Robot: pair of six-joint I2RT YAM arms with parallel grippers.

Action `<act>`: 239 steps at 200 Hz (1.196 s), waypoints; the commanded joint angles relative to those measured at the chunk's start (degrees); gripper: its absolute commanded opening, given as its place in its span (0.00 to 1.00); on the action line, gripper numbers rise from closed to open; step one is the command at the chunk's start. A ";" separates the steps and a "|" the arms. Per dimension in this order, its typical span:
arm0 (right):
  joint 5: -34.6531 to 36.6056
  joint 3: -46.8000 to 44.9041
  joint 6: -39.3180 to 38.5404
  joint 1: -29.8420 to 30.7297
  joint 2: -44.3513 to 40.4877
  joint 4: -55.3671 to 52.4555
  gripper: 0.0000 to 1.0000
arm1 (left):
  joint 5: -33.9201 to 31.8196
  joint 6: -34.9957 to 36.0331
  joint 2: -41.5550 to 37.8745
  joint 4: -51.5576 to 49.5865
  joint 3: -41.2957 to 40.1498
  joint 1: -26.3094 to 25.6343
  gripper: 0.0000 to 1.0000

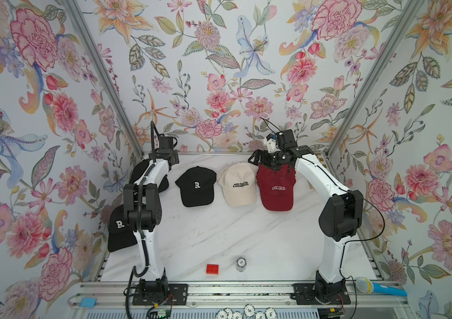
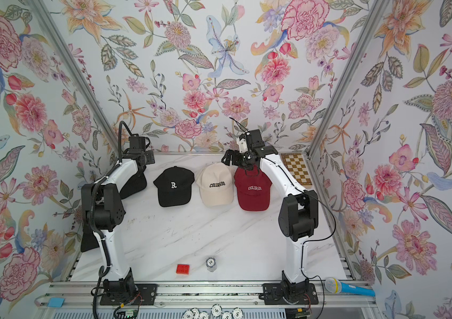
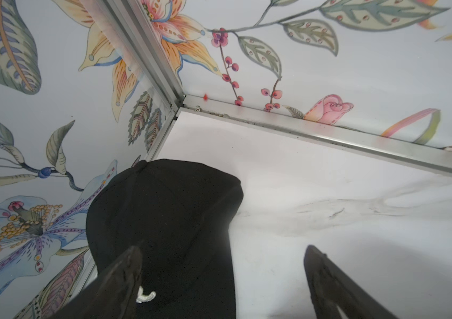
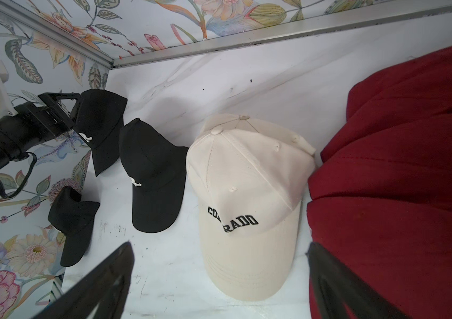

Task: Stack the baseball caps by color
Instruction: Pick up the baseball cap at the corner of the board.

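Five baseball caps show in both top views. One black cap (image 1: 196, 186) with a white "R" lies at the back middle. Right of it lie a cream "COLORADO" cap (image 1: 238, 183) and a dark red "COLORADO" cap (image 1: 276, 190). Another black "R" cap (image 1: 119, 229) sits at the left edge, partly behind my left arm. A third black cap (image 3: 164, 210) lies in the back left corner. My left gripper (image 3: 222, 246) hangs open over it, one finger above its crown. My right gripper (image 4: 219, 243) stands open above the back of the dark red cap, with red fabric (image 4: 399, 193) beside one finger.
A red brick (image 1: 212, 268) and a small stack of poker chips (image 1: 241, 263) sit near the table's front. A chessboard (image 2: 296, 171) lies at the back right. A blue microphone (image 1: 379, 287) rests on the front rail, and loose chips (image 1: 247, 312) lie below it.
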 commanded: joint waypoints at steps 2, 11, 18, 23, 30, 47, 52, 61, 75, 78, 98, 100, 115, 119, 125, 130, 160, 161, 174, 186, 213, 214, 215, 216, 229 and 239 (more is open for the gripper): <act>-0.59 0.72 -0.48 -0.53 -0.85 0.79 0.99 | -4.09 -2.81 -0.80 4.56 -5.25 1.04 0.93; -0.50 0.23 -0.46 -0.61 -0.85 0.73 0.99 | -4.97 -3.01 -1.22 5.86 -6.68 1.30 0.95; -0.48 -0.10 -0.44 -0.67 -0.86 0.79 0.99 | -6.17 -3.05 -1.14 6.19 -7.11 1.48 0.96; -0.48 -0.39 -0.43 -0.73 -0.85 0.76 0.99 | -6.38 -3.05 -1.07 6.28 -7.19 1.78 0.96; -0.48 -0.74 -0.53 -0.77 -0.78 0.76 0.99 | -6.11 -3.14 -0.87 6.19 -7.22 2.23 0.96; -0.23 -1.74 -0.63 -0.97 -0.87 0.79 0.99 | -6.92 -3.39 -0.52 5.95 -7.15 3.16 0.97; -0.14 -2.01 -0.69 -1.07 -0.86 0.78 0.99 | -6.86 -3.43 -0.54 6.02 -7.22 3.51 0.97; -0.05 -2.37 -0.74 -1.15 -0.85 0.80 0.99 | -6.84 -3.21 -0.57 6.21 -7.16 3.85 0.97; -0.03 -2.65 -0.81 -1.34 -0.77 0.72 0.99 | -6.79 -2.86 -0.71 6.71 -7.10 4.29 0.97; -0.04 -2.68 -0.78 -1.37 -0.69 0.78 0.99 | -6.63 -2.71 -0.69 6.88 -7.07 4.38 0.97; -0.39 -2.10 -0.78 -1.64 -0.12 0.78 0.99 | -7.36 -2.60 -0.80 6.85 -7.02 4.88 0.98; -0.46 -2.05 -0.78 -1.69 -0.10 0.80 0.99 | -7.44 -2.69 -0.76 6.84 -7.05 5.03 0.98; -0.90 -0.91 -0.53 -1.81 0.42 0.76 0.99 | -8.23 -3.82 -0.67 6.55 -7.40 5.82 0.99; -1.00 -0.58 -0.50 -1.78 0.55 0.73 0.99 | -7.84 -4.23 -0.66 6.75 -7.71 6.12 0.99; -1.09 -0.11 -0.35 -1.76 0.75 0.76 0.99 | -6.85 -4.66 -0.77 7.19 -8.18 6.58 0.99; -1.18 0.31 -0.30 -1.82 0.92 0.76 0.99 | -6.13 -5.04 -0.77 7.58 -8.62 6.98 0.99; -1.53 2.34 0.49 -1.80 2.13 0.79 0.99 | -4.56 -4.83 -0.06 8.76 -9.07 7.90 0.98; -1.53 2.37 0.51 -1.82 2.13 0.75 0.99 | -4.52 -4.75 -0.01 8.81 -9.08 7.86 0.99; -1.45 2.80 0.87 -1.74 2.22 0.73 0.99 | -4.76 -4.33 0.66 8.81 -8.46 8.12 0.98; -1.20 2.88 1.08 -1.62 2.22 0.74 0.99 | -4.29 -4.35 1.06 8.91 -8.27 8.51 0.98; -0.40 2.81 1.49 -1.35 1.88 0.75 0.99 | -3.71 -4.59 1.86 9.21 -7.95 9.56 0.98; -0.35 2.82 1.54 -1.34 1.83 0.78 0.99 | -3.70 -4.55 1.92 9.16 -7.90 9.57 0.98; -0.33 2.78 1.52 -1.37 1.85 0.75 0.99 | -3.70 -4.52 1.99 9.14 -7.92 9.58 0.98; -0.32 2.76 1.52 -1.34 1.82 0.73 0.99 | -3.74 -4.56 2.07 9.13 -7.89 9.63 0.98; 0.08 2.77 1.81 -1.23 1.67 0.78 0.99 | -3.48 -4.55 2.44 8.92 -7.84 9.92 0.97; 0.38 2.78 1.94 -1.15 1.65 0.79 0.99 | -3.05 -4.59 2.80 8.94 -7.85 10.10 0.97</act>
